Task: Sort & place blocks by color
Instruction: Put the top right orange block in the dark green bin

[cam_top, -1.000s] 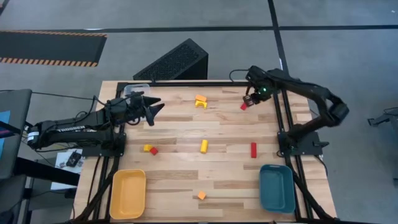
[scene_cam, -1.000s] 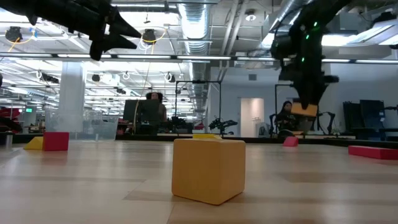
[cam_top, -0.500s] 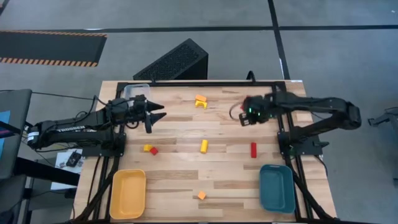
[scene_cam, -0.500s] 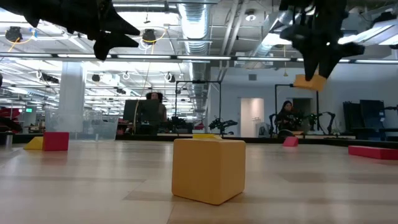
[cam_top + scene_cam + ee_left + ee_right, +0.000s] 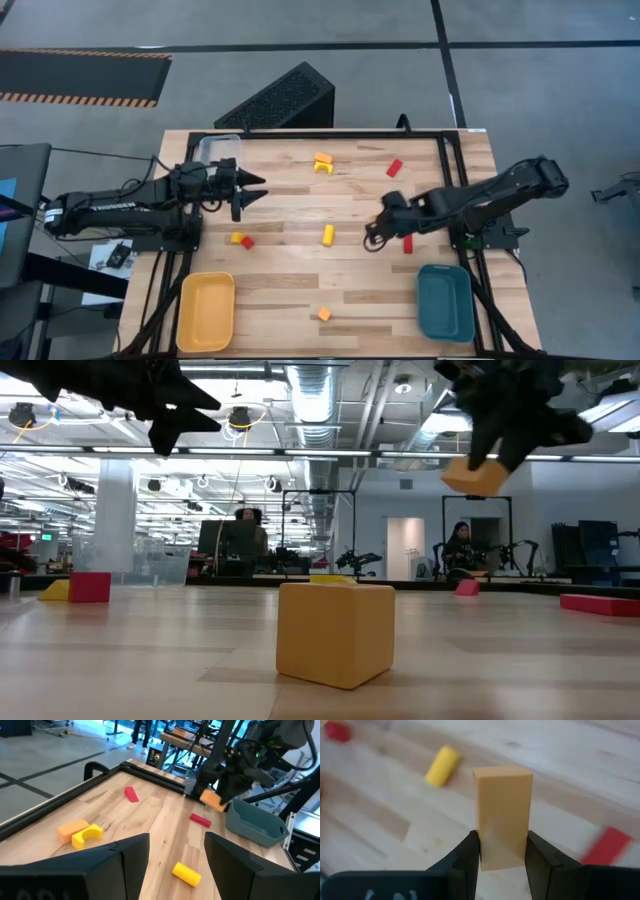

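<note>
I see right gripper clamping orange block above tabletop centre | left gripper agape, empty, near left edge

**Non-task items around the work surface**

Wooden table with a yellow tray at its near left corner, a teal tray near right, a clear tray far left. Black slatted box on the floor behind. Seated person in the background.

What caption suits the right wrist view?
Right gripper shut on an upright orange rectangular block above the wooden table.
</note>
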Controlling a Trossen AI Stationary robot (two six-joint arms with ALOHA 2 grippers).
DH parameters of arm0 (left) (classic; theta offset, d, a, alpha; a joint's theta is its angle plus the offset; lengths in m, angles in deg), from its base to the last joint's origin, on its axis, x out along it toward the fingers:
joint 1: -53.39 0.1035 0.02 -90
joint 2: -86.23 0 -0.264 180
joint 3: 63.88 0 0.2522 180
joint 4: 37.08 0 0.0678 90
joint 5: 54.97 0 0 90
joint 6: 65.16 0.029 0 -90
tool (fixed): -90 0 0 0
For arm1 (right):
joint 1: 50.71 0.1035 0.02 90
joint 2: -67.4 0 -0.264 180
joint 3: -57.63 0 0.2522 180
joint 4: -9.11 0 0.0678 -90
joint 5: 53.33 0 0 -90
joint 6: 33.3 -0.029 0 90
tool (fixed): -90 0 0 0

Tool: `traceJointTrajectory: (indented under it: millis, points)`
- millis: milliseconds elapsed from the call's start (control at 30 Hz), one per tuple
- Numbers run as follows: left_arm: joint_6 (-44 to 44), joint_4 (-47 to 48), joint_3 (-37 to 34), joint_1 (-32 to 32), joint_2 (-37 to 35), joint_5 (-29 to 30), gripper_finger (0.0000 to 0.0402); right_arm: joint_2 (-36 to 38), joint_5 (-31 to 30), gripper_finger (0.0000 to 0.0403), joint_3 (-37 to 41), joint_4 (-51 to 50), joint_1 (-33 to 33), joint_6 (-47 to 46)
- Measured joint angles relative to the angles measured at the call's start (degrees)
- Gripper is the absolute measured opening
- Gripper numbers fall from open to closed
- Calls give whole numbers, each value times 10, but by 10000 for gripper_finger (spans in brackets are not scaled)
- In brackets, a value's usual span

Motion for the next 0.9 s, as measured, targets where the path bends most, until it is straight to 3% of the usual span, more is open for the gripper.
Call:
traceJointTrajectory:
  millis: [233, 533, 733, 900]
  points:
    - [-63, -4, 0, -100, 2, 109, 183, -26, 21, 129, 0, 67, -1, 95]
    - [-135, -57, 0, -254, 17, 299, 183, 20, 30, 132, 0, 72, 43, 161]
    - [-150, -157, 0, -340, 89, 397, 183, 43, 27, 137, 0, 65, 66, 181]
    - [-154, -250, 0, -375, 166, 457, 183, 45, 21, 136, 0, 46, 119, 172]
